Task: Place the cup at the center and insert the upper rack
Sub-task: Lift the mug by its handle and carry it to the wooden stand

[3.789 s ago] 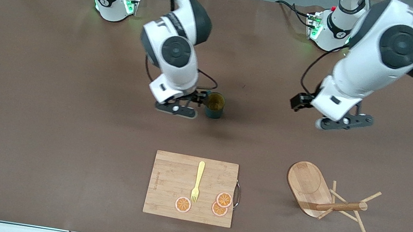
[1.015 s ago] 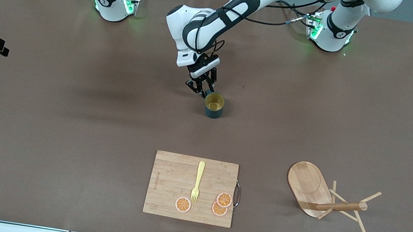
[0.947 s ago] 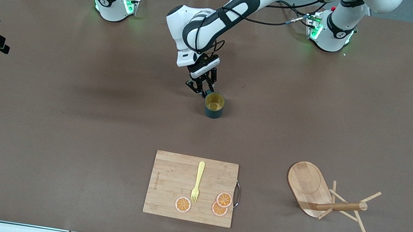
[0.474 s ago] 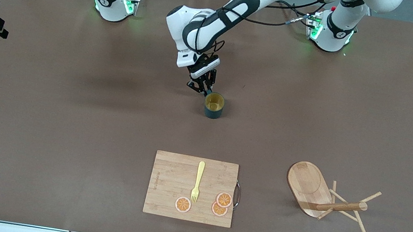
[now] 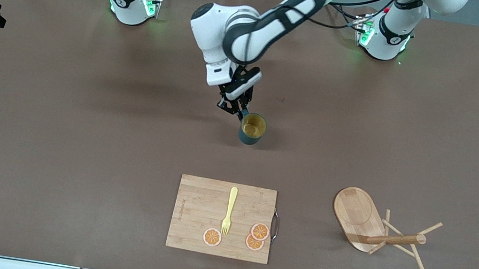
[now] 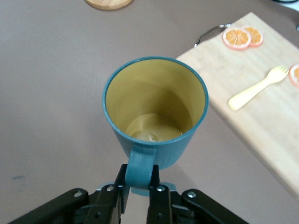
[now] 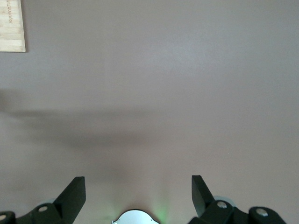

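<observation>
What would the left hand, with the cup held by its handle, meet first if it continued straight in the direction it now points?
Probably the table top: past the cup in the left hand, only bare table shows before the cutting board's edge, though depth is unclear.

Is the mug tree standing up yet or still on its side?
On its side. The upper rack lies tipped toward the left arm's end of the table, oval base on edge, post and pegs resting on the table.

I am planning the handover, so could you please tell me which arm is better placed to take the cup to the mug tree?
Probably the left. The left gripper is already shut on the handle of the cup. The right gripper is open over bare table, and the mug tree lies tipped toward the left arm's end.
</observation>
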Available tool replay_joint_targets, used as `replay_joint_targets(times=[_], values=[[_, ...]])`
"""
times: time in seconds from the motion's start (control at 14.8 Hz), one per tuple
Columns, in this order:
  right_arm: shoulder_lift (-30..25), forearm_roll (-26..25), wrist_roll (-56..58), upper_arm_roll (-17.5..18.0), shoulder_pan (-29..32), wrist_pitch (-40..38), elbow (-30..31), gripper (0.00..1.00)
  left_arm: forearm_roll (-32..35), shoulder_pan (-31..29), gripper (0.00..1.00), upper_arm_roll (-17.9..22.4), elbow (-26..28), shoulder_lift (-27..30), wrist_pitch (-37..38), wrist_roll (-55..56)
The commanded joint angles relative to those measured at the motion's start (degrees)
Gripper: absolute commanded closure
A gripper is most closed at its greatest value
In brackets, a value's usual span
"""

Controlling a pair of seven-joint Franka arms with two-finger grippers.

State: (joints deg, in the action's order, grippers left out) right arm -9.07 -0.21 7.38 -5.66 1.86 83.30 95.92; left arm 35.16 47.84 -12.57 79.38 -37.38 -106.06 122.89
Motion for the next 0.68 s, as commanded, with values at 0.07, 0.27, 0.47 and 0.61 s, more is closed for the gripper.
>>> replay_joint_targets(times=[0.07, 0.27, 0.47, 0.61], values=[[-1.83, -0.94, 0.44, 0.83, 0.69, 0.55, 2.16, 0.00, -12.71, -8.70, 1.00, -0.44, 1.83, 9.15, 0.76, -10.89], [-1.83, -0.94, 0.44, 0.83, 0.60, 0.63, 2.16, 0.00, -23.87, -17.39, 1.00, -0.44, 1.83, 12.85, 0.68, -21.00], [-1.83, -0.94, 0.44, 0.83, 0.52, 0.63, 2.07, 0.00, -34.42, -25.31, 1.00, -0.61, -0.97, 12.95, 0.24, -28.03], [-1.83, -0.94, 0.44, 0.83, 0.52, 0.63, 1.99, 0.00, -41.54, -30.76, 1.00, -0.61, -2.21, 12.60, -0.03, -33.31]])
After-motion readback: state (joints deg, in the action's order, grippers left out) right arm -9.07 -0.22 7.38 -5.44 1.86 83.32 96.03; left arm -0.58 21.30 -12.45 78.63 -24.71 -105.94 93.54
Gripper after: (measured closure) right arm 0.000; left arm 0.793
